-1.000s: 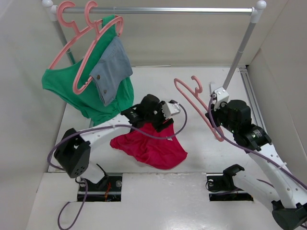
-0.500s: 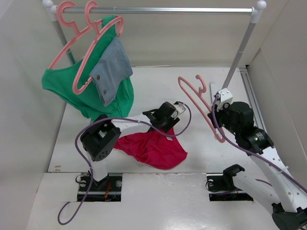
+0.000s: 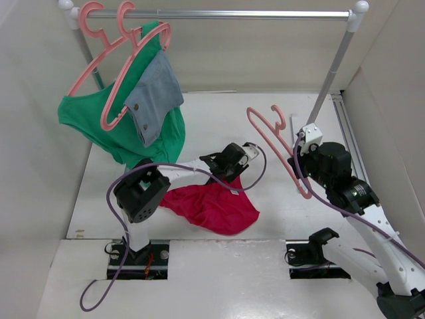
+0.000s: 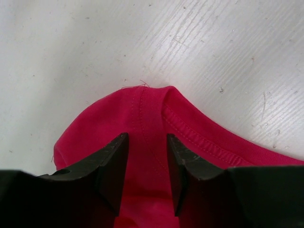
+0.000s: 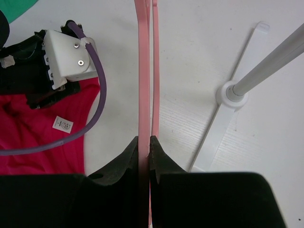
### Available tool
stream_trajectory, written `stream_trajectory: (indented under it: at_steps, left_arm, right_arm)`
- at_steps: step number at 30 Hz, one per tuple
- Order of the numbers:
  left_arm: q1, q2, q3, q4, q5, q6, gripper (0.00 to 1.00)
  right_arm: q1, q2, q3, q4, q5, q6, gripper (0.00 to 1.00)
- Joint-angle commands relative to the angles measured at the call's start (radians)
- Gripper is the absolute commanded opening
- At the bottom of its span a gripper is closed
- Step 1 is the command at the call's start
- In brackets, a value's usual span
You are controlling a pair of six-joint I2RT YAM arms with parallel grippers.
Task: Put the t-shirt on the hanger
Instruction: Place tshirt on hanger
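The crimson t-shirt (image 3: 212,209) lies crumpled on the table in front of the left arm. My left gripper (image 3: 229,166) is down at its far edge. In the left wrist view the gripper (image 4: 146,142) is open, its jaws either side of a hemmed fold of the t-shirt (image 4: 147,114). My right gripper (image 3: 300,156) is shut on the pink hanger (image 3: 269,136) and holds it above the table, hook pointing away. In the right wrist view the hanger (image 5: 141,71) runs straight up from the shut gripper (image 5: 145,140). The t-shirt (image 5: 28,142) and its white label (image 5: 62,124) lie to the left.
A clothes rail (image 3: 219,13) spans the back, with its right post (image 3: 335,63) and foot (image 5: 228,95) just beyond the right gripper. A green garment (image 3: 106,126) and a denim piece (image 3: 154,93) hang on pink hangers (image 3: 99,60) at the rail's left. Walls enclose the sides.
My left gripper has dropped and shifted right onto the shirt's far edge, with the arm's elbow swinging right. My right gripper has moved the hanger slightly right. Little has moved in the last half second.
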Motion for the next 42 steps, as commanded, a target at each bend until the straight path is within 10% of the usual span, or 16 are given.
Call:
stream_trajectory:
  at_steps: [1, 9, 16, 25, 30, 42]
  left_arm:
    - [-0.005, 0.007, 0.004, 0.035, 0.033, -0.015, 0.34]
    - [-0.005, 0.007, -0.028, 0.026, 0.033, -0.015, 0.27]
    - [-0.005, 0.007, -0.037, 0.026, 0.033, -0.015, 0.00]
    - [-0.005, -0.002, 0.021, -0.009, 0.033, 0.005, 0.00]
    - [-0.016, -0.002, 0.032, 0.038, 0.018, 0.018, 0.44]
    - [-0.025, 0.053, -0.026, 0.147, -0.067, 0.100, 0.36]
  right_arm:
    - [-0.005, -0.010, 0.003, 0.040, -0.002, 0.004, 0.00]
    - [-0.005, -0.010, 0.003, 0.031, -0.002, -0.005, 0.00]
    - [-0.005, -0.010, 0.013, 0.031, -0.002, -0.005, 0.00]
    - [-0.005, -0.028, 0.013, 0.004, 0.007, -0.014, 0.00]
    - [-0.005, -0.028, 0.013, 0.004, 0.007, -0.014, 0.00]
    - [-0.005, -0.028, 0.031, -0.016, 0.007, -0.042, 0.00]
